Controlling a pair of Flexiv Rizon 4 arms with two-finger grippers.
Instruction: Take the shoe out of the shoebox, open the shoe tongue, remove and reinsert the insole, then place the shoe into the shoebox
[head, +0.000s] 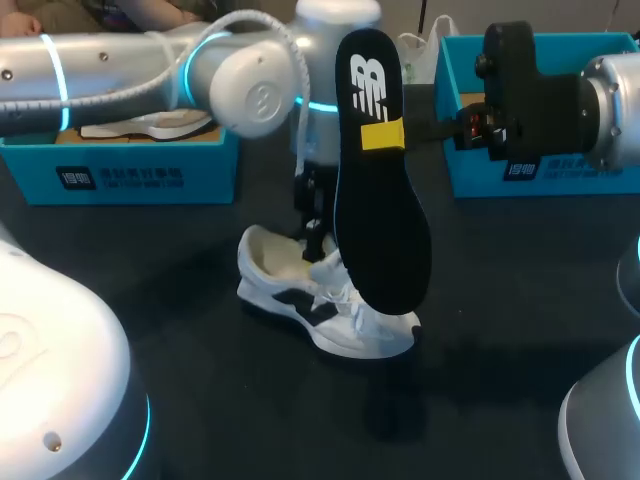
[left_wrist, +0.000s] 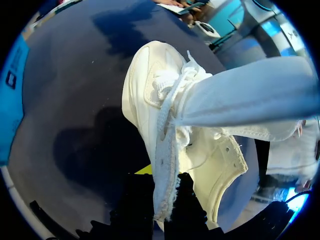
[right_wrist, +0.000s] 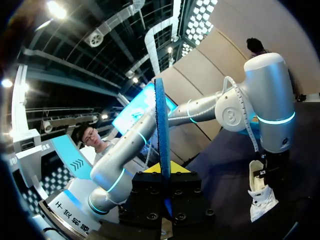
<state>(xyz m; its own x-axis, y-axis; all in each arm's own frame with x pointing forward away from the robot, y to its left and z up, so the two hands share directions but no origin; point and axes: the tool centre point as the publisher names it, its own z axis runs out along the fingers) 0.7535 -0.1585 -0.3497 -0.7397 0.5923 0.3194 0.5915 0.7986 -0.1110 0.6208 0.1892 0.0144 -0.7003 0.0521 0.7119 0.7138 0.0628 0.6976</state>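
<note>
Insole (head: 385, 230) out; shoe (head: 290, 285) on the table (head: 500, 340).
My right gripper (head: 383, 134) is clamped on the black insole, held upright above the white shoe. My left gripper (left_wrist: 164, 197) is pinched tight on the shoe's upper edge.

You've got one white logo (head: 367, 80) printed on the black insole (head: 385, 230), at its upper end as held. It's a stylised letter mark. Left shoebox (head: 150, 195) carries a black label (head: 120, 178) on its front wall: small emblem plus characters, too small to read. Right shoebox (head: 470, 180) carries a similar label, partly hidden, also unreadable.
</note>
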